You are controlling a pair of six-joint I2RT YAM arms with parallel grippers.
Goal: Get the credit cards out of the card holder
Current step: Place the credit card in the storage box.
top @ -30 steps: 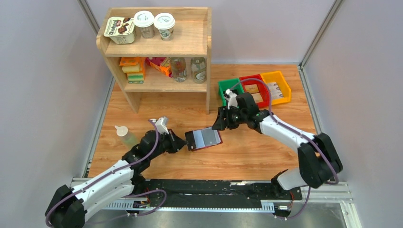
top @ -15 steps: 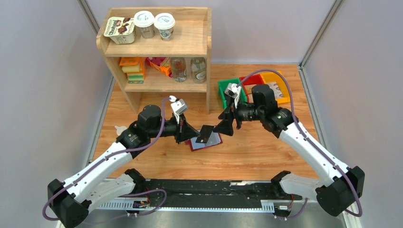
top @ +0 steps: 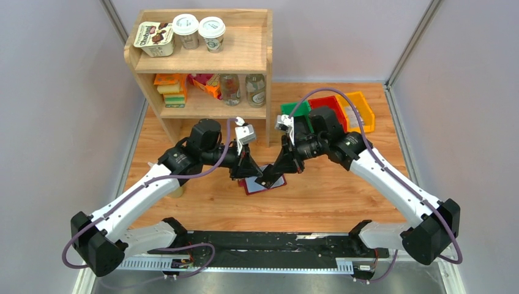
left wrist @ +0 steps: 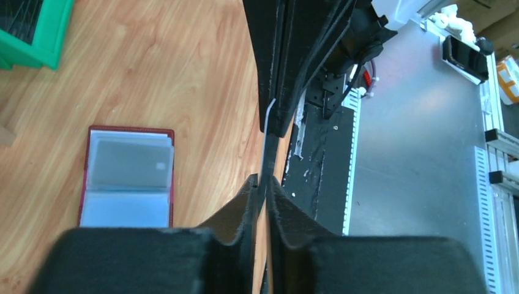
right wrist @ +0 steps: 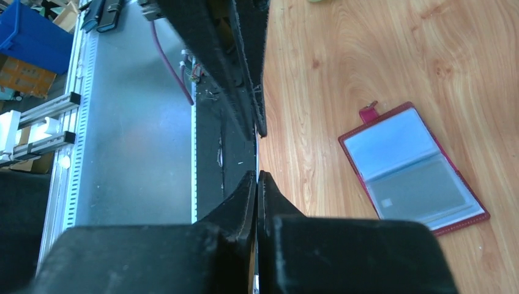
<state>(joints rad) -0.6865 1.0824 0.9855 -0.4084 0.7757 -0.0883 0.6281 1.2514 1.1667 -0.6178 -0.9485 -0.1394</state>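
The maroon card holder lies open and flat on the wooden table, with a grey credit card still in one sleeve. It also shows in the right wrist view as the card holder. High above it both grippers meet tip to tip. Another credit card stands edge-on between them. My right gripper is shut on one end of this card. My left gripper has the other end between its fingers, which stand slightly apart with a thin gap showing beside the card.
A wooden shelf with cups, bottles and packets stands at the back left. Green, red and yellow bins sit behind the right arm. A metal rail runs along the near edge.
Both arms rose from the table and came together over the holder. The right gripper went from open to shut on the card that the left one lifted. The left jaws loosened slightly.
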